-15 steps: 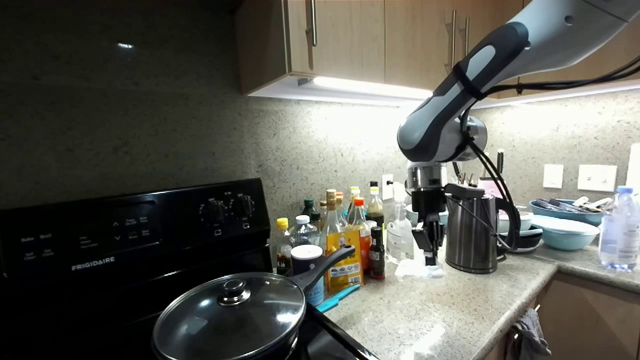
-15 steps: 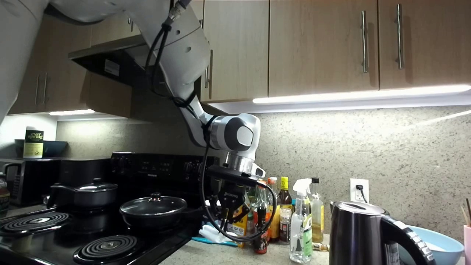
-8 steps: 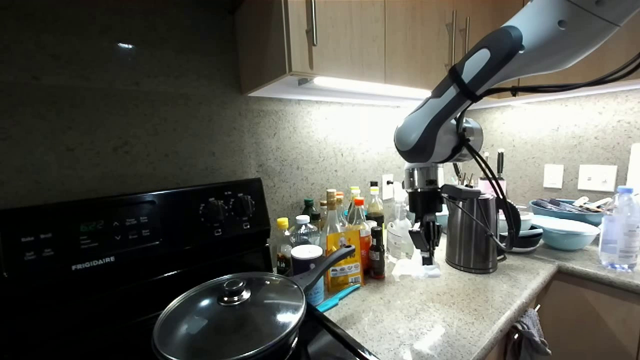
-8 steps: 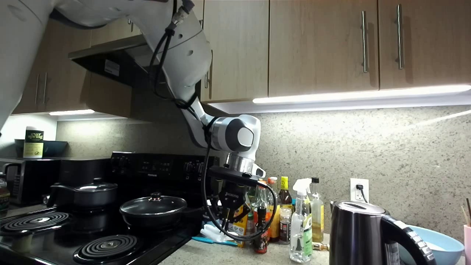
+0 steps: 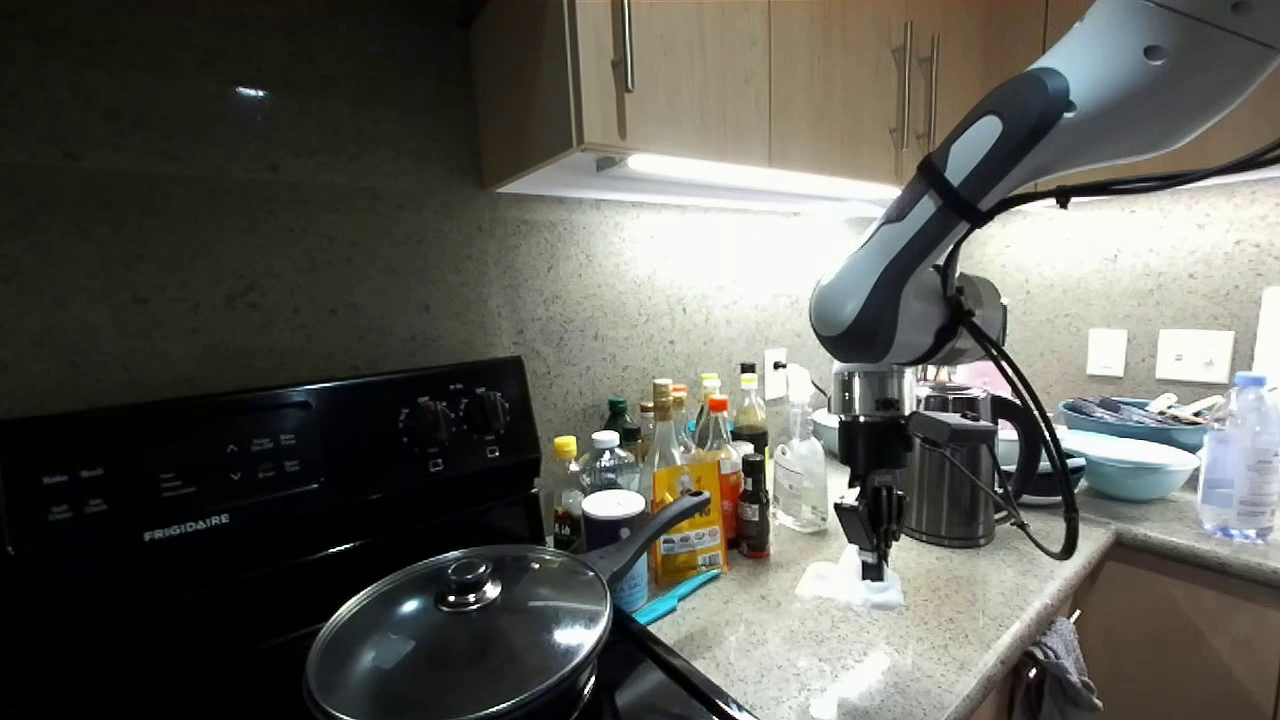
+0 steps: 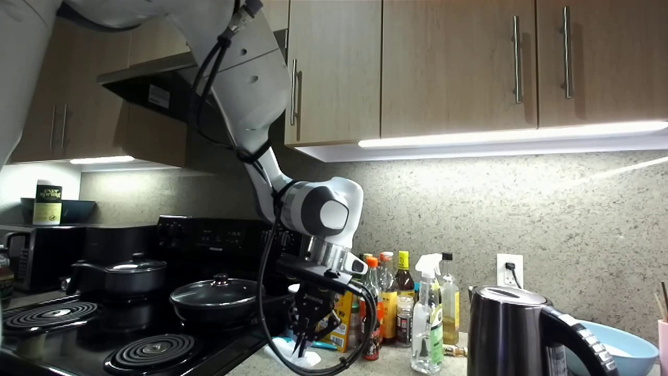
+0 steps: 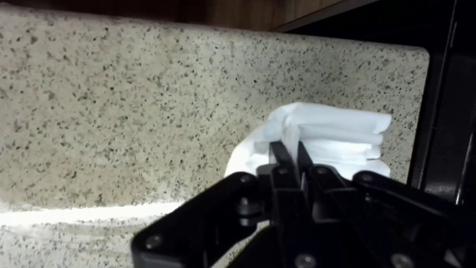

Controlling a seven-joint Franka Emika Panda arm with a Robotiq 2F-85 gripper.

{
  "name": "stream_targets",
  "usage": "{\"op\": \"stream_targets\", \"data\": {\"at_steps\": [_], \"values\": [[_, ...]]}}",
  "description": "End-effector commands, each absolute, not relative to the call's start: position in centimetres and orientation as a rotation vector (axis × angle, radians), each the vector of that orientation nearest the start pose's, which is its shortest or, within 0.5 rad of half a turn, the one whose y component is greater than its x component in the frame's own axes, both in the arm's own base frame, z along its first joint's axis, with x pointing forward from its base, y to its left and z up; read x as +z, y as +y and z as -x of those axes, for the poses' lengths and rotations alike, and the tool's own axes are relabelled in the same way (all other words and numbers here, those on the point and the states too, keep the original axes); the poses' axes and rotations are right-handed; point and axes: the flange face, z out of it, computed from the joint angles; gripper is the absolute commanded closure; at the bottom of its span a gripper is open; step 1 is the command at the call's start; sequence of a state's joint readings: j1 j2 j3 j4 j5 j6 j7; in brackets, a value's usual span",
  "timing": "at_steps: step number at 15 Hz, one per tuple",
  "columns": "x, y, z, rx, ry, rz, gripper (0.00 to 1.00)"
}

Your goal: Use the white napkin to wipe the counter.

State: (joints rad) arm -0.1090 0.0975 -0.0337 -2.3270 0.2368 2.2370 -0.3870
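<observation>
The white napkin (image 5: 832, 584) is a crumpled, folded wad on the speckled beige-grey counter (image 5: 770, 645). My gripper (image 5: 874, 570) points down and is shut on it. In the wrist view the two black fingertips (image 7: 291, 149) pinch a raised fold, and the rest of the napkin (image 7: 338, 128) spreads out on both sides. It appears to lie against the counter (image 7: 130, 111). In an exterior view the napkin (image 6: 309, 358) shows below the fingertips (image 6: 300, 349), partly behind a looping cable.
Several bottles (image 5: 715, 470) and a turquoise utensil (image 5: 680, 597) stand or lie along the back. A steel kettle (image 5: 955, 490) is behind the gripper. The black stove (image 7: 442, 111) borders the counter, with a lidded pan (image 5: 460, 620) on it. A towel (image 5: 1060, 670) hangs at the front.
My gripper and the napkin first shifted slightly toward the stove, then moved away from the bottles toward the counter's front edge. The napkin stayed between the fingers.
</observation>
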Motion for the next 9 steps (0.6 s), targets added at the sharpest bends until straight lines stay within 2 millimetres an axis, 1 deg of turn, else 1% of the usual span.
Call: {"op": "stream_targets", "data": {"at_steps": [1,3,5,6,8,9], "values": [[25.8,-6.1,-46.9,0.132,0.038,2.89,0.94],[24.2,-6.4,-46.9,0.106,0.088,2.887,0.94],[23.2,-6.1,-47.7,0.098,0.063,2.911,0.94],[23.0,-5.8,-48.2,0.098,0.04,2.923,0.94],[22.4,-4.4,-49.2,0.105,-0.023,2.942,0.94],[21.9,-4.1,-49.6,0.119,-0.034,2.95,0.94]]}}
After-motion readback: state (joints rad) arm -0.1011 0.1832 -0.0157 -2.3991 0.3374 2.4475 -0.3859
